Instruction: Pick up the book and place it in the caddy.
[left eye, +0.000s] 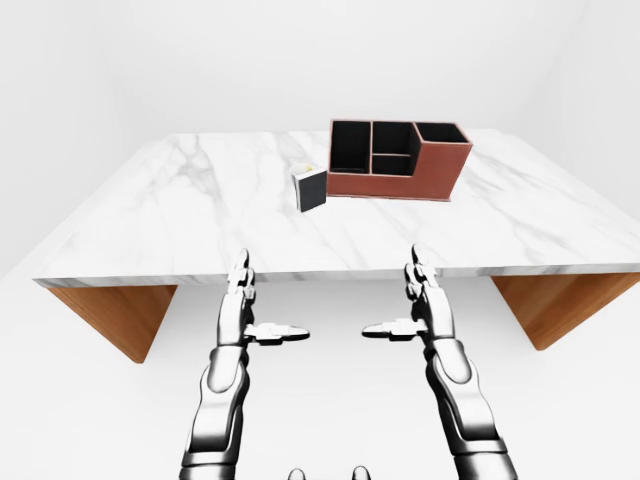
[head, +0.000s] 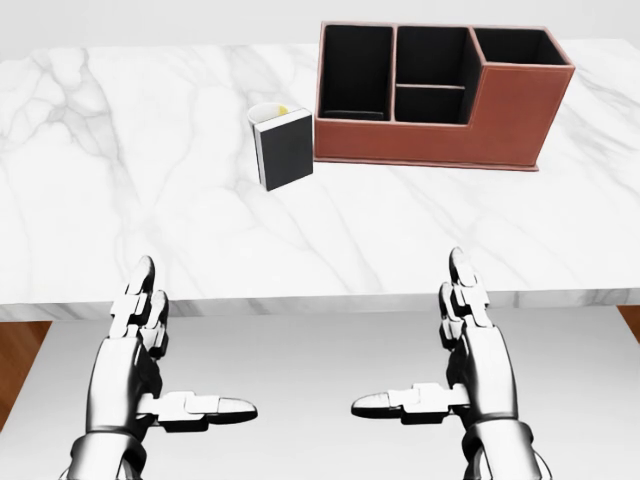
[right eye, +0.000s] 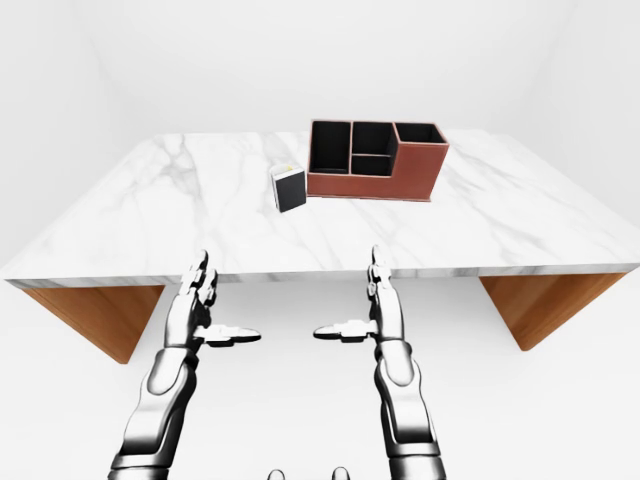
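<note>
Approach stage, nothing grasped. Left robot hand (head: 150, 350) and right robot hand (head: 465, 345) both hang below the near edge of the marble bench (head: 120, 180), fingers spread apart and empty, thumbs pointing inward toward each other. Neither touches the bench.

Book (head: 285, 148): dark cover, white page block, standing upright on the benchtop, just left of the caddy (head: 430, 135) in the head view. The two look very close at the corner; cannot tell whether they touch.

Caddy: reddish-brown, black inside, several open compartments, with a taller section at its right end. All look empty as far as their floors show.

Judgement on next move: the book sits well up the benchtop from both hands, so a long reach or a step closer is likely needed. Either hand could take it. Then a lift and a short carry rightward into a compartment wide enough for it.

Hard to make out: a pale round thing with a yellow spot (head: 272, 109) behind the book, mostly hidden. Compartment depths are unclear. Forearms are cut off at the bottom edge of every view.
</note>
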